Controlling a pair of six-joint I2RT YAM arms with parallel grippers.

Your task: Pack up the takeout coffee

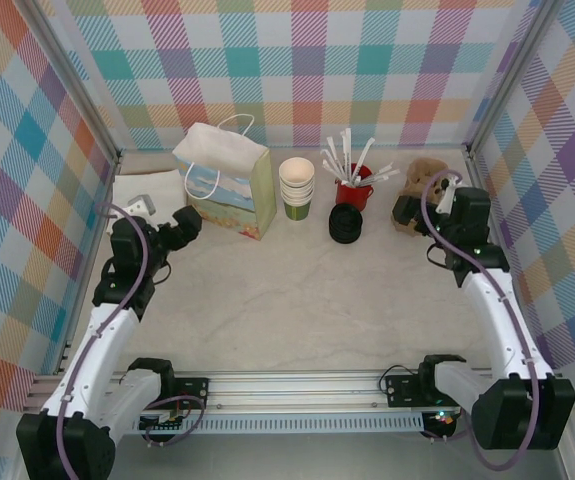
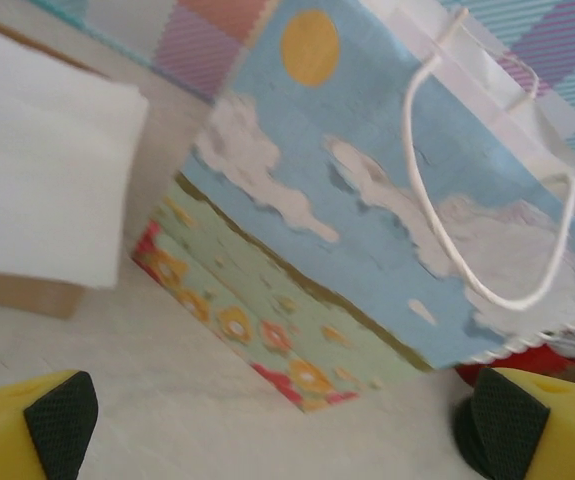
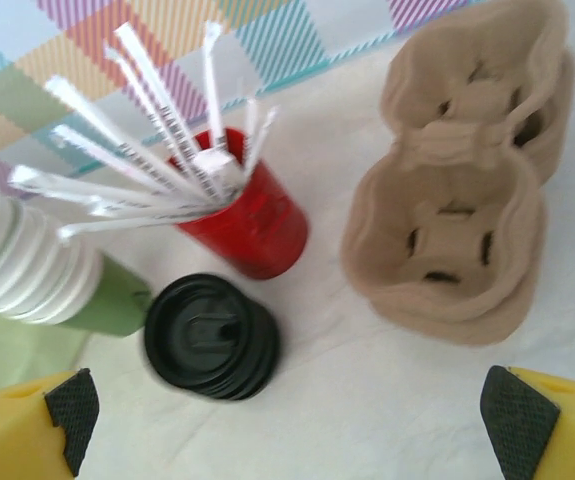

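Note:
The takeout coffee is out of view. A paper gift bag (image 1: 229,180) with a sky and flower print stands upright at the back left, one white handle up, the other hanging down over its front. My left gripper (image 1: 182,228) is just left of the bag, open and empty; in the left wrist view the gift bag (image 2: 367,230) fills the space ahead of the left gripper (image 2: 282,420). My right gripper (image 1: 407,210) hovers open and empty at the back right. In the right wrist view the right gripper (image 3: 292,410) is above bare table, just near of a stack of black lids (image 3: 210,336).
A stack of lidless green cups (image 1: 297,188) (image 3: 37,270) stands right of the bag. The black lids (image 1: 346,224) lie in front of a red cup of wrapped straws (image 1: 354,185) (image 3: 247,215). A cardboard cup carrier (image 1: 422,190) (image 3: 457,230) sits far right. White napkins (image 2: 47,190) lie left of the bag.

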